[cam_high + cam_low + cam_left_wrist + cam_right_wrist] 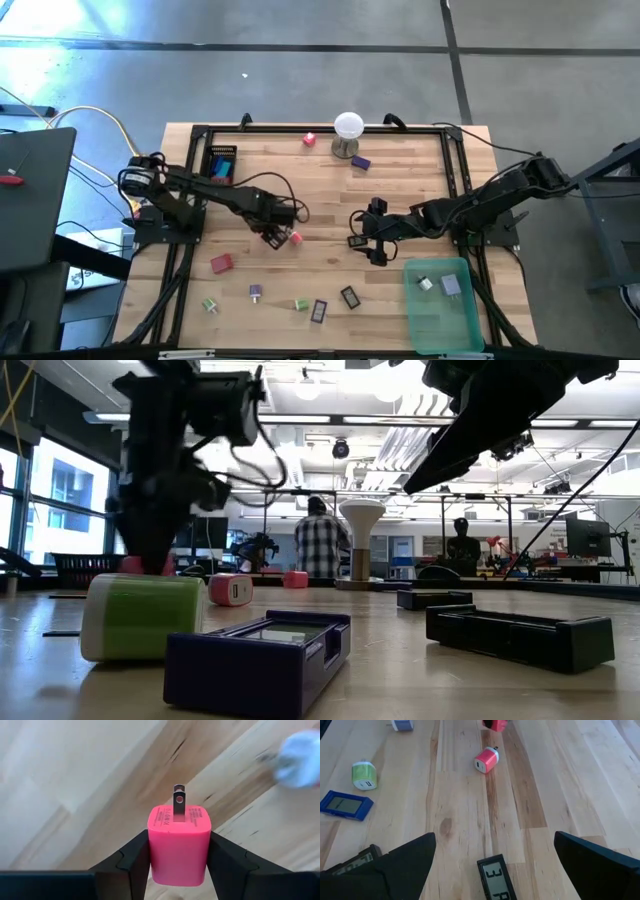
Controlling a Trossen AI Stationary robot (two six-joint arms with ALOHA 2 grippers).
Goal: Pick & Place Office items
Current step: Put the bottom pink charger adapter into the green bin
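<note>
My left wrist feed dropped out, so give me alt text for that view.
The left gripper is shut on a pink plug adapter, its two metal prongs pointing up in the picture. Pale wooden table lies behind it.

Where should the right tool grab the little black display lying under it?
Across its long edges, straight down from above: the little black display lies flat, screen up, and the open right tool hangs over it.

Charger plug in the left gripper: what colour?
Pink, clearest in the left wrist view: charger plug, left gripper.
</note>
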